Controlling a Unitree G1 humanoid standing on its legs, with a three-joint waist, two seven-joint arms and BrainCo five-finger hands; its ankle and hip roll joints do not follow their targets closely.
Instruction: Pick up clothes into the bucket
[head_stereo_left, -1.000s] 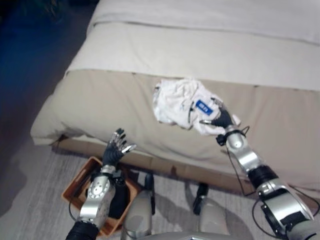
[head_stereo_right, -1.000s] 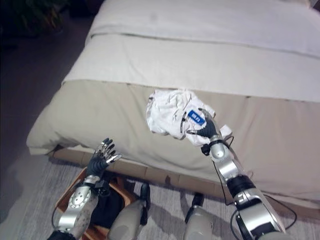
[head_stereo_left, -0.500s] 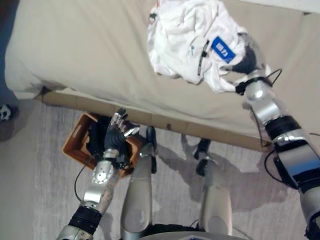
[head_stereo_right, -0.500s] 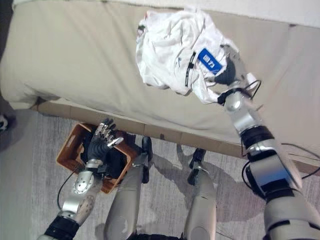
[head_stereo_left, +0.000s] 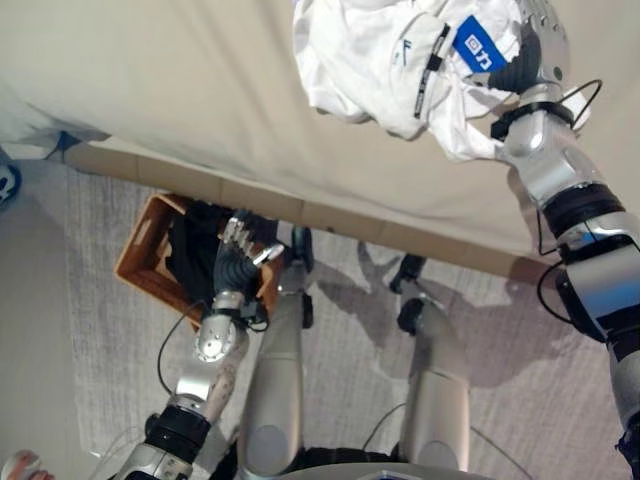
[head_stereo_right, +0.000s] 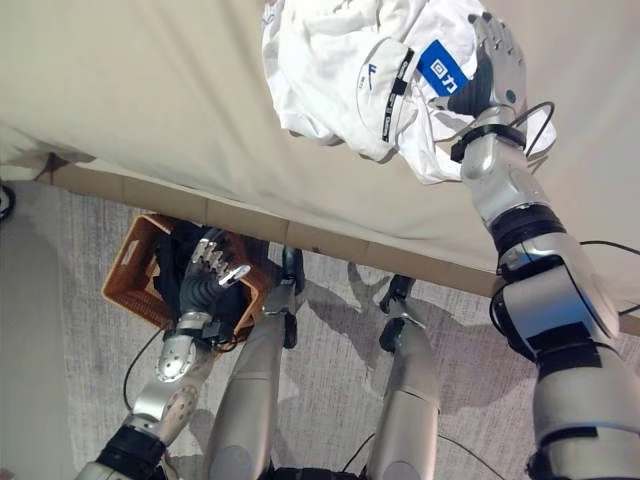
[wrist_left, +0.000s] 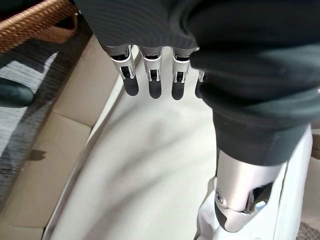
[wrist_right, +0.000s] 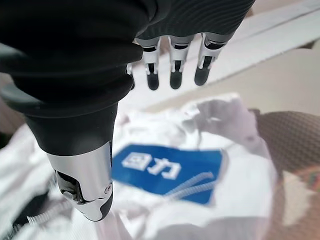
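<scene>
A crumpled white garment (head_stereo_left: 375, 60) with a blue patch (head_stereo_left: 473, 45) lies on the beige bed cover (head_stereo_left: 150, 80) near the bed's front edge. My right hand (head_stereo_left: 532, 50) rests at the garment's right side, open, its straight fingers (wrist_right: 172, 75) over the cloth (wrist_right: 210, 125). An orange basket (head_stereo_left: 135, 265) stands on the floor by the bed, with dark clothes (head_stereo_left: 190, 245) inside. My left hand (head_stereo_left: 237, 268) hovers open over the basket's near right rim, holding nothing; its fingers (wrist_left: 152, 80) point toward the bed.
The bed's pale wooden base (head_stereo_left: 250, 195) runs along the floor just behind the basket. Grey carpet (head_stereo_left: 100, 340) lies in front of the bed. A shoe (head_stereo_left: 5, 185) shows at the left edge.
The camera has tilted down, so the bed and garment sit higher in the picture. Right hand stays on the garment's right side; left hand stays over the basket.
</scene>
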